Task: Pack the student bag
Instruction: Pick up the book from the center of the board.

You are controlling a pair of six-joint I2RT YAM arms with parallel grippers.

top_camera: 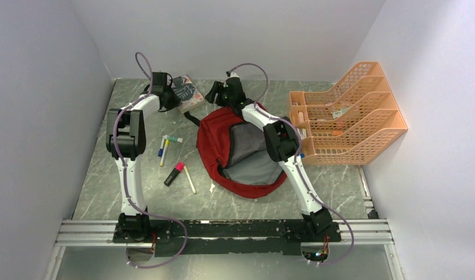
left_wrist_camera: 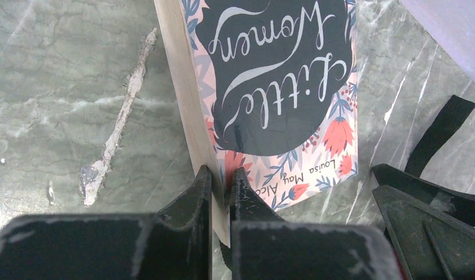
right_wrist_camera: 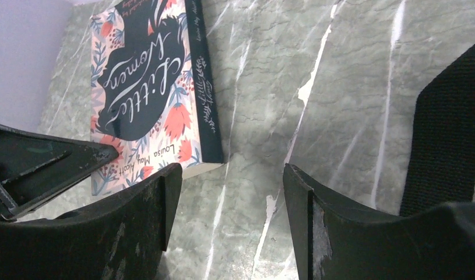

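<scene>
The student bag (top_camera: 240, 151), dark red with grey lining, lies open in the middle of the table. A "Little Women" book (top_camera: 188, 92) lies at the back, left of the bag. My left gripper (left_wrist_camera: 222, 181) is shut on the near corner of the book (left_wrist_camera: 275, 87), one finger on the page edge and one on the cover. My right gripper (right_wrist_camera: 229, 192) hovers open just right of the book (right_wrist_camera: 147, 99), with only bare table between its fingers. A black bag strap (right_wrist_camera: 444, 128) lies to its right.
An orange mesh file organizer (top_camera: 345, 114) stands at the right wall. Markers (top_camera: 168, 143), a pink-capped highlighter (top_camera: 173, 174) and a pen (top_camera: 190, 179) lie left of the bag. Walls close off the back and both sides.
</scene>
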